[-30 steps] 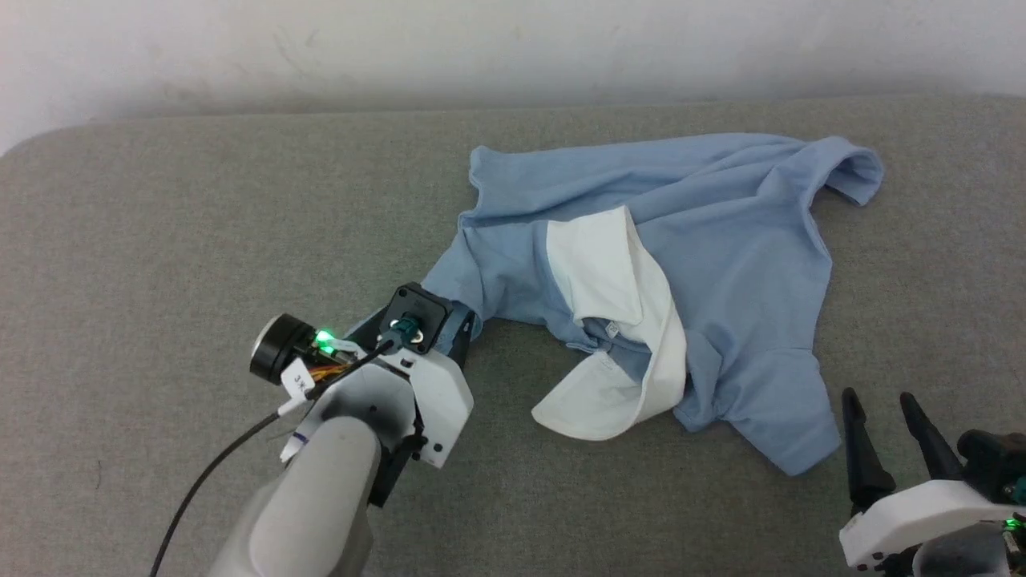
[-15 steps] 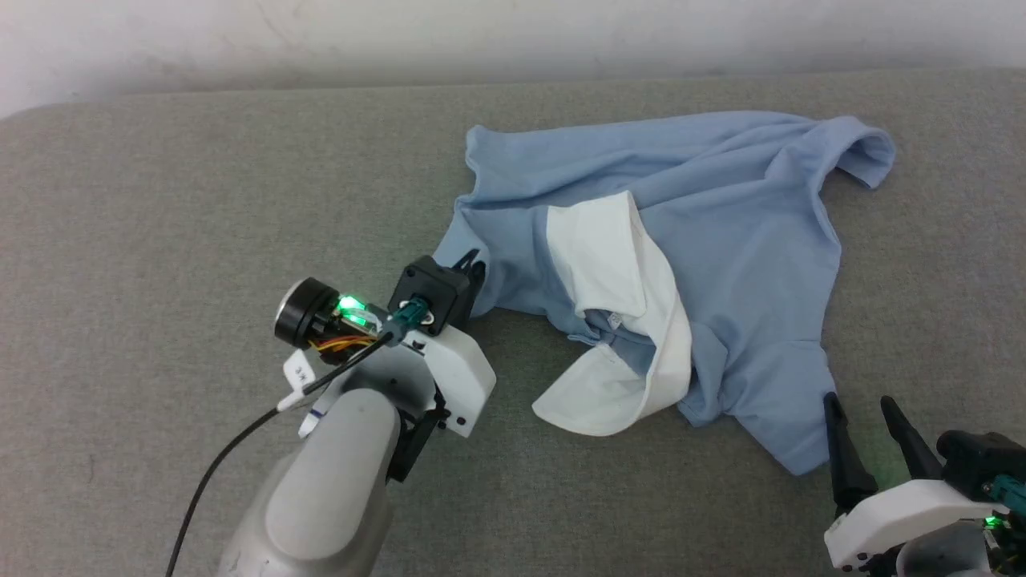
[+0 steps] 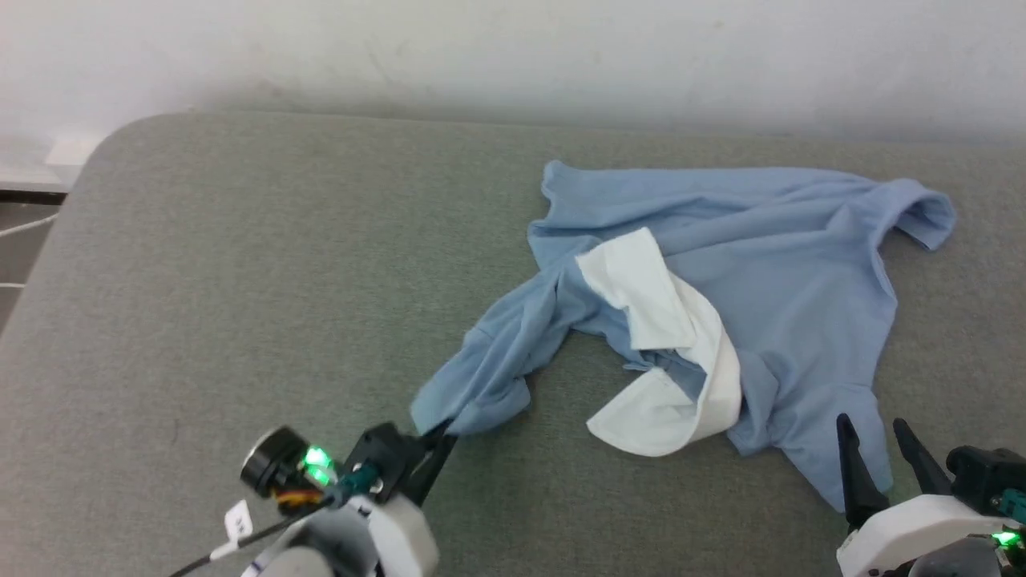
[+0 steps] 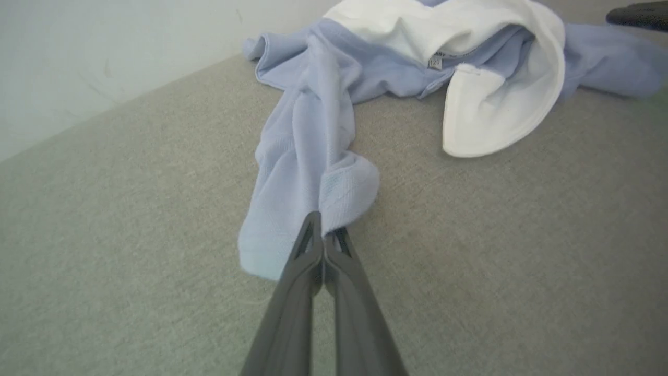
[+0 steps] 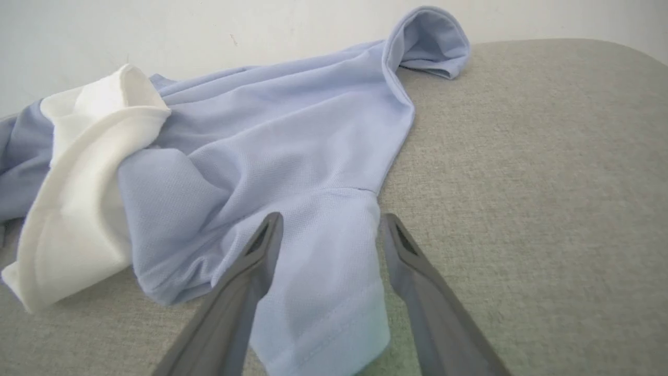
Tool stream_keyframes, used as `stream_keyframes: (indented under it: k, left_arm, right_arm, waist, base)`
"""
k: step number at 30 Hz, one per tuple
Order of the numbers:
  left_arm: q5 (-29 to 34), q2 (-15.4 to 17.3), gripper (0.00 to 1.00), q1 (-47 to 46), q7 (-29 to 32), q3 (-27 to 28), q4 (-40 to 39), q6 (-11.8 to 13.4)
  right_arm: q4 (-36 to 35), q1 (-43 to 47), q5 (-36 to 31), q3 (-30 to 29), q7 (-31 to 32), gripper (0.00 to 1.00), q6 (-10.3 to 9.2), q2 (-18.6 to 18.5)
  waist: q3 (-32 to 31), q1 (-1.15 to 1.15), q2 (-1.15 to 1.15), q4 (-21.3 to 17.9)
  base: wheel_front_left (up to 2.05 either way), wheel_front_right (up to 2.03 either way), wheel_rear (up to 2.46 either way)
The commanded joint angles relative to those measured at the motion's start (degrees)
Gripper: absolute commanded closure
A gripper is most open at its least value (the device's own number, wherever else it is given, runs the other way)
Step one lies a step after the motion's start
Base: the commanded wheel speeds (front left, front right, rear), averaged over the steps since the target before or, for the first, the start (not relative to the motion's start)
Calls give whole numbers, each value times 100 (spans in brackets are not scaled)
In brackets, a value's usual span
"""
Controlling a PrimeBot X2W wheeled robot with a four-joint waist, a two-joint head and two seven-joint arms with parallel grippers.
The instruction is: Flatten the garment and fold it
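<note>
The garment (image 3: 769,264) is a light blue polo shirt with a white collar (image 3: 673,377), lying crumpled on the grey padded surface (image 3: 240,264). One sleeve (image 3: 489,369) is drawn out toward the lower left. My left gripper (image 3: 439,437) is shut on that sleeve's end (image 4: 334,203). My right gripper (image 3: 874,433) stands open at the lower right. Its fingers (image 5: 261,256) straddle the other sleeve (image 5: 323,282), just above its hem.
A pale wall (image 3: 513,56) runs behind the surface. The surface's rounded left corner (image 3: 104,152) shows, with floor and a white cable (image 3: 24,228) beyond it. Bare grey padding lies left of the shirt.
My left gripper closed on the sleeve end and pulled it toward the lower left, stretching the sleeve out. The head camera shifted too. My right gripper stayed open by the other sleeve.
</note>
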Motion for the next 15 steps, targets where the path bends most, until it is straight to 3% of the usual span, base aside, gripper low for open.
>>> stream_keyframes:
  k: [1, 8, 11, 14, 15]
  left_arm:
    - [-184, 287, 100, 182, 86, -159, -65, -32]
    - [-450, 1052, 100, 382, 118, -277, 216, -35]
    - [-468, 1097, 100, 407, 60, -216, 389, 29]
    - [-458, 1055, 100, 418, -111, -98, 663, 259]
    - [-492, 994, 68, 418, -193, -49, 730, 339]
  right_arm:
    - [-11, 31, -16, -34, 40, 0, -6, 18]
    - [108, -16, -45, -120, 105, 0, -6, 18]
    - [183, -37, -49, -170, 123, 0, -6, 18]
    - [300, -66, -48, -215, 163, 0, -6, 18]
    - [332, -71, -48, -219, 177, 0, -6, 18]
  waist:
    - [-212, 1, 0, 286]
    - [-250, 1, 0, 409]
    - [-261, 1, 0, 410]
    - [-291, 1, 0, 402]
    - [-308, 1, 0, 400]
  base:
    - [0, 0, 0]
    - [0, 0, 0]
    - [0, 0, 0]
    - [0, 0, 0]
    - [0, 0, 0]
